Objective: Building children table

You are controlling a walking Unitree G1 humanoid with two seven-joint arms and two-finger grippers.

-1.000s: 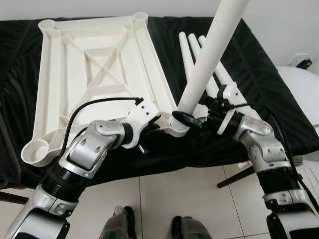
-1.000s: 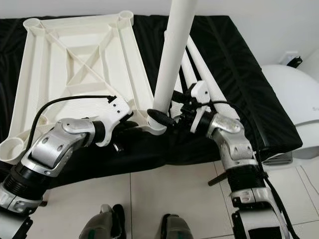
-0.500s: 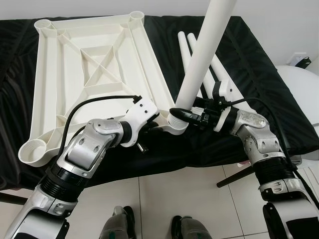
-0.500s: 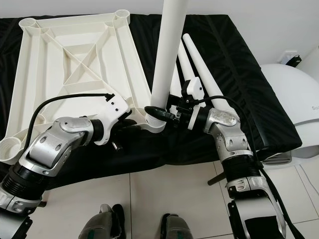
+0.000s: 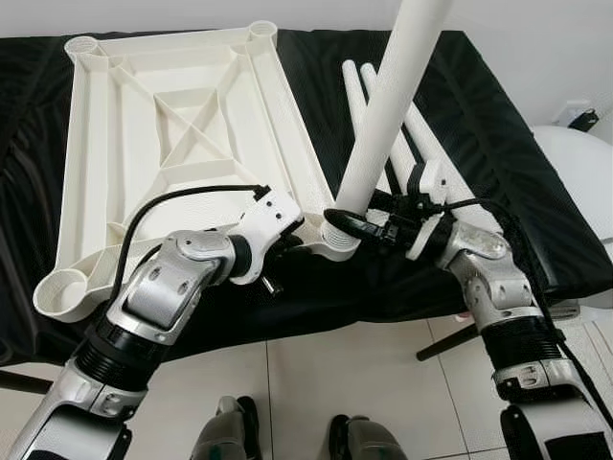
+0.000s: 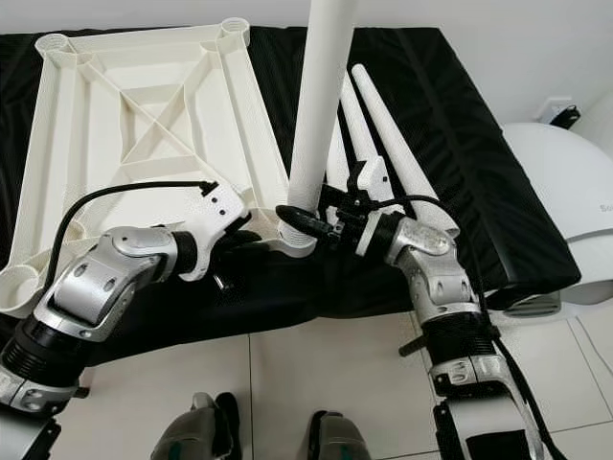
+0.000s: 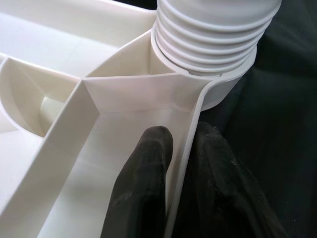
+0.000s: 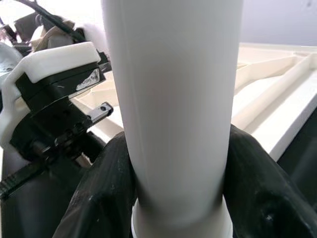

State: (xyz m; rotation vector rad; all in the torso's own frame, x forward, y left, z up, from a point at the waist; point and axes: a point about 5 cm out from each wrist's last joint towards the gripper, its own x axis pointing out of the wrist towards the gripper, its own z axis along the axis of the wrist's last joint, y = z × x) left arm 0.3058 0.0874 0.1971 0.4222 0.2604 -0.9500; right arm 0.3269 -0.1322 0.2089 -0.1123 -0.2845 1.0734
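Observation:
The white table top (image 5: pixel 182 125) lies upside down on a black cloth, ribs facing up. A white leg (image 5: pixel 388 105) stands nearly upright, leaning slightly right, in the front right corner socket (image 5: pixel 337 245); its threaded end (image 7: pixel 213 29) sits in the socket. My right gripper (image 5: pixel 351 222) is shut on the leg just above the socket, its fingers (image 8: pixel 104 188) pressed against both sides. My left gripper (image 7: pixel 181 136) is shut on the table top's rim wall right beside that socket. Three more legs (image 6: pixel 393 125) lie on the cloth behind my right arm.
The black cloth (image 5: pixel 498 153) covers a low surface whose front edge runs just below my grippers. A white rounded object (image 5: pixel 584 172) stands at the right. Tiled floor (image 5: pixel 316 383) lies in front, with a dark bar (image 5: pixel 450 340) on it.
The leg now leans slightly less to the right, and my right wrist has shifted with it. My left gripper keeps its hold on the rim.

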